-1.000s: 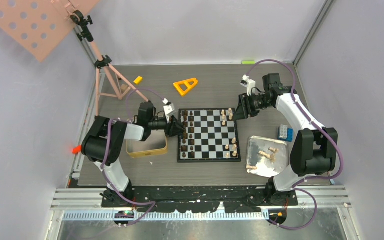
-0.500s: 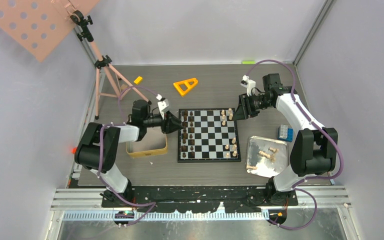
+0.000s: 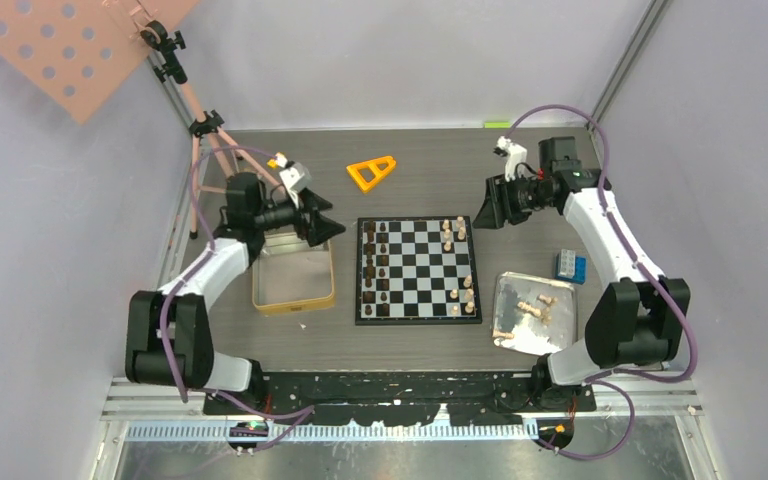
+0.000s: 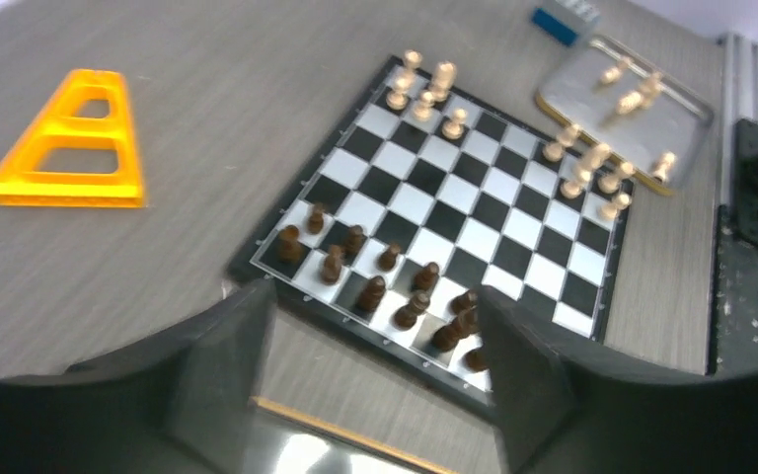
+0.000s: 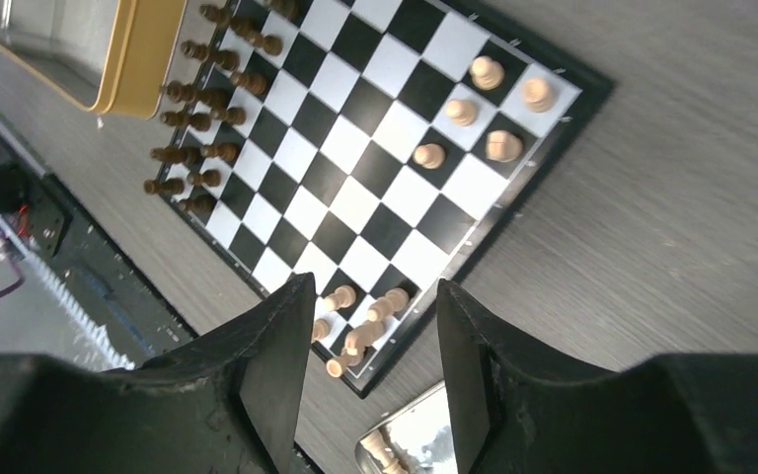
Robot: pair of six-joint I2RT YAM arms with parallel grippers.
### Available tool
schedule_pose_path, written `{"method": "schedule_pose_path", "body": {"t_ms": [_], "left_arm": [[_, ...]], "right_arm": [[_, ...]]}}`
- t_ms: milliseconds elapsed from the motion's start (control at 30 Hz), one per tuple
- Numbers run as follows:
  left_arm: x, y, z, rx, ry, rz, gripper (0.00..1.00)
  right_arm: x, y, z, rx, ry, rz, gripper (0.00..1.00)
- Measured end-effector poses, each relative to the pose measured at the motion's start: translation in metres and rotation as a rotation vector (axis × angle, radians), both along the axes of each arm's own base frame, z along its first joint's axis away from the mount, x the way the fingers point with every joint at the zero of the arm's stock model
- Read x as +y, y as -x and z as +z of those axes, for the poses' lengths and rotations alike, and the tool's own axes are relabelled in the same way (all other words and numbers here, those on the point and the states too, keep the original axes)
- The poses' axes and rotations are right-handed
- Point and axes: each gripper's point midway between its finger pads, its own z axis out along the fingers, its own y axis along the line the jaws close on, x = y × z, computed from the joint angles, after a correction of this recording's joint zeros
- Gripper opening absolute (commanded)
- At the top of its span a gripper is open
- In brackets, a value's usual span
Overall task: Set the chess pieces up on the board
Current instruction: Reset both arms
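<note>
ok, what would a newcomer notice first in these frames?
The board mid-table: dark pieces down its left side, pale pieces scattered on its right. The left gripper and right gripper hover open and empty off its far corners. More pale men lie in the tray to the right.

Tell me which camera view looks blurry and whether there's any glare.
Left wrist view: motion-smeared, worst on the silver tray and the pale pieces beside it; the gold tin glints at the bottom edge. Right wrist view: the board is crisp, the right claw dark with little detail. Top view: sharp, evenly lit, mild sheen on the tray.
</note>
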Motion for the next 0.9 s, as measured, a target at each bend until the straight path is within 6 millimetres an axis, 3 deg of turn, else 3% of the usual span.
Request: {"method": "schedule_pose_path", "body": {"t_ms": [167, 300, 333, 500, 767, 900], "left_arm": [[0.039, -0.022, 0.041, -0.005, -0.031, 0.152, 1.00], [0.069, -0.020, 0.056, 0.005, -0.059, 0.284, 1.00], [0.075, -0.019, 0.059, 0.007, -0.069, 0.316, 1.00], [0.102, -0.012, 0.081, 0.007, -0.142, 0.500, 1.00], [0.142, 0.016, 0.130, -0.086, -0.180, 0.785, 1.00], [0.148, 0.036, 0.142, -0.120, -0.149, 0.850, 1.00]], "right_arm": [[-0.026, -0.015, 0.035, -0.122, 0.040, -0.132, 0.67], [-0.053, -0.026, 0.056, -0.198, 0.076, -0.269, 0.84], [-0.057, -0.027, 0.059, -0.206, 0.080, -0.290, 0.93], [-0.081, -0.030, 0.079, -0.281, 0.132, -0.433, 0.99], [-0.104, -0.001, 0.128, -0.462, 0.141, -0.640, 1.00], [-0.104, 0.022, 0.136, -0.517, 0.111, -0.679, 1.00]]}}
